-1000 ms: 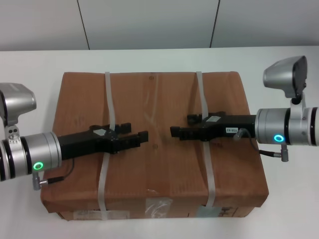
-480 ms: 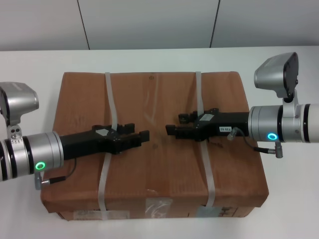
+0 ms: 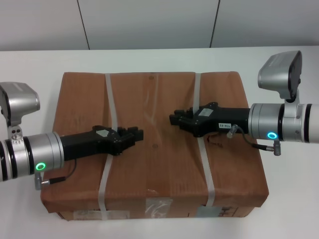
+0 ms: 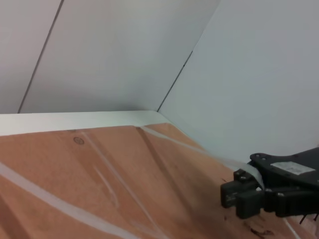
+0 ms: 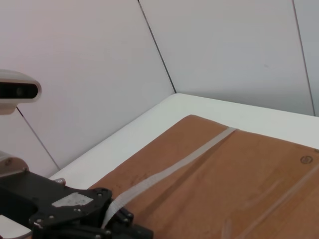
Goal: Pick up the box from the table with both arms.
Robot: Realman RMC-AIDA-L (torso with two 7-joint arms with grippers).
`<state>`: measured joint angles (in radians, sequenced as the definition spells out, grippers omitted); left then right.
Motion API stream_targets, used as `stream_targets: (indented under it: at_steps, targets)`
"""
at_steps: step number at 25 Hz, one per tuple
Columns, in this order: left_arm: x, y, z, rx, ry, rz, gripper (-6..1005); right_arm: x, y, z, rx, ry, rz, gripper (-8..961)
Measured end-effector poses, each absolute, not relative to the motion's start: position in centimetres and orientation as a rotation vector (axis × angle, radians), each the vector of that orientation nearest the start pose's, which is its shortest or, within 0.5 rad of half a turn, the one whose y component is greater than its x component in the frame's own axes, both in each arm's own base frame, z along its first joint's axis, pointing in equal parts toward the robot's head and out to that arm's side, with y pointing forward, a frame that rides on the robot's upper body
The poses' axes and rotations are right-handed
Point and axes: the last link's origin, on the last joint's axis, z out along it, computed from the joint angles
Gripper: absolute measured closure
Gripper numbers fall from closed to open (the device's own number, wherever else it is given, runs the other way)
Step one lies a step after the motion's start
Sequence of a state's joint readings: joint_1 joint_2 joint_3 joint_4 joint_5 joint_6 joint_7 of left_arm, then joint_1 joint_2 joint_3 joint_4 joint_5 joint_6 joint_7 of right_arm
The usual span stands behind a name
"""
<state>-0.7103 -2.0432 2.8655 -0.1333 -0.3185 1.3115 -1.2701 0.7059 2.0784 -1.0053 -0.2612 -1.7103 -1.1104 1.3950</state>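
Note:
The box [image 3: 154,164], wrapped in brown paper, lies flat on the white table [image 3: 30,64]. Two whitish straps cross its top, a left strap [image 3: 108,94] and a right strap [image 3: 199,89]. My left gripper [image 3: 135,133] lies low on the box top, reaching inward, and is closing where the left strap runs into it; it also shows in the right wrist view [image 5: 124,226]. My right gripper [image 3: 175,119] reaches inward from the other side and is closing at the right strap, which rises onto it in the left wrist view [image 4: 239,196]. The two grippers face each other, apart.
The table stretches well beyond the box on both sides and behind. A grey panelled wall [image 3: 149,22] stands at the table's far edge. Clear tape and small labels [image 3: 159,206] sit on the box's near side.
The left gripper's fingers have partly closed at the left strap. The right gripper has turned, risen a little and partly closed at the right strap. The box has not moved.

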Motion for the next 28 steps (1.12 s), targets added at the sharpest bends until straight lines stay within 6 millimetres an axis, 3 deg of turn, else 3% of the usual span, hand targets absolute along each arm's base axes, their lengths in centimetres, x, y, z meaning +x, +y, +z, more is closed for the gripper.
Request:
stream_targets:
  at_steps: [5, 11, 13, 20, 28]
  targets:
    - [-27.7, 32.9, -6.9, -2.601, -1.057, -0.723, 773, 24.7, 35.9, -8.4, -2.650, 0.913, 0.574, 792]
    - [-27.6, 32.8, -6.9, -2.603, -1.052, -0.724, 888, 24.7, 35.8, -8.4, -2.653, 0.901, 0.572, 930]
    - [-27.6, 32.8, -6.9, -2.605, -1.044, -0.730, 928, 24.7, 35.8, -8.4, -2.653, 0.894, 0.576, 930]
    - [-27.2, 32.7, -6.4, -2.632, -0.965, -0.764, 924, 24.6, 34.8, -7.7, -2.644, 0.799, 0.720, 930]
    - [-25.8, 31.1, -3.4, -2.750, -0.553, -0.954, 923, 22.9, 34.0, -6.2, -2.721, 0.461, 0.851, 930]
